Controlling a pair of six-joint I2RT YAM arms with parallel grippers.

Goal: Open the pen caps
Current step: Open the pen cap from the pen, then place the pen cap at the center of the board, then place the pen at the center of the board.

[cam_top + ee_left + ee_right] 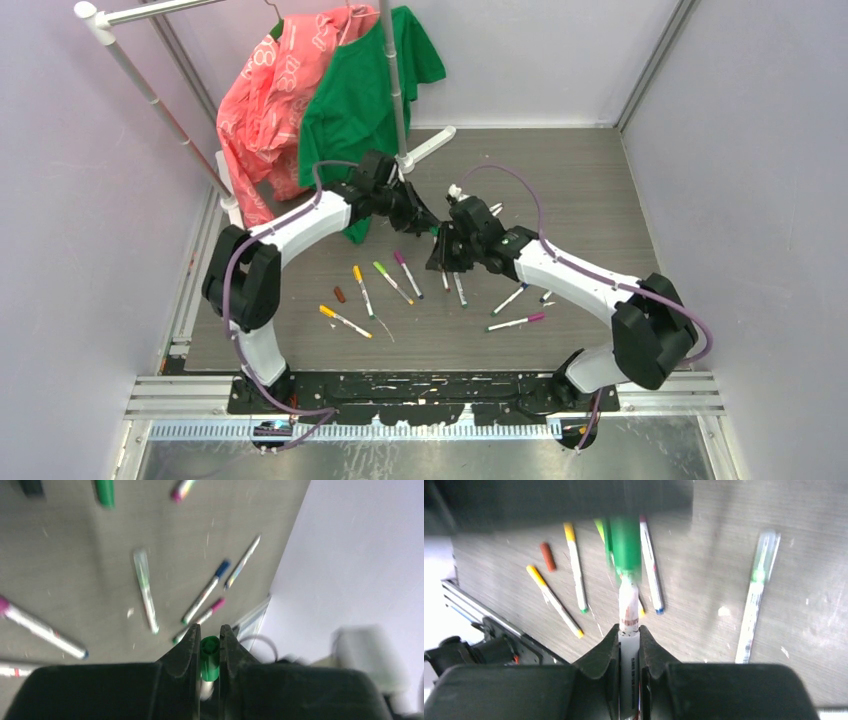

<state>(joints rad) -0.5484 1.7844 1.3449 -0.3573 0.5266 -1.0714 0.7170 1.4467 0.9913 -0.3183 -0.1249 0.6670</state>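
My left gripper (428,226) is shut on a green pen cap (210,655), pinched between its fingertips (210,630). My right gripper (447,242) is shut on the white barrel (628,605) of the same pen, which runs up from its jaws (629,629) to the green cap (625,545). Cap and barrel meet with no visible gap. Both grippers hold the pen above the table's middle. Other pens lie on the table: yellow (345,321), orange (362,290), light green (392,282), magenta (407,273). A loose brown cap (339,294) lies beside them.
More pens lie under and right of the right arm, one blue-tipped (508,298) and one magenta (516,322). A clothes rack pole (397,90) stands behind the grippers with a pink shirt (270,100) and a green shirt (355,110). White walls enclose the table.
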